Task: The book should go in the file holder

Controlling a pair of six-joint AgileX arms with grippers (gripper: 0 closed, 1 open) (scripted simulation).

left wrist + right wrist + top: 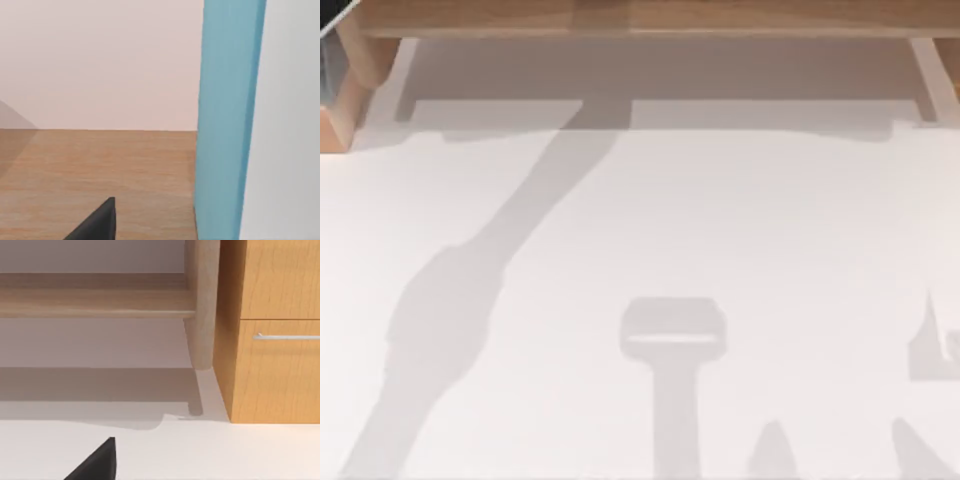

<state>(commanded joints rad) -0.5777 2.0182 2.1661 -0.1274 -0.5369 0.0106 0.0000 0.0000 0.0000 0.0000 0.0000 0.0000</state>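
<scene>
Risk: book [332, 22], corner at upper left beside file holder [350, 85]; both grippers' jaw state indeterminate; blind reach may miss.

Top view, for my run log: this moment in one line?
book: corner, far left | file holder: far left | placed: cannot tell

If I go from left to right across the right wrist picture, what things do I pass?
Long wooden shelf board → pale upright board → wooden cabinet with a drawer and silver handle.
</scene>
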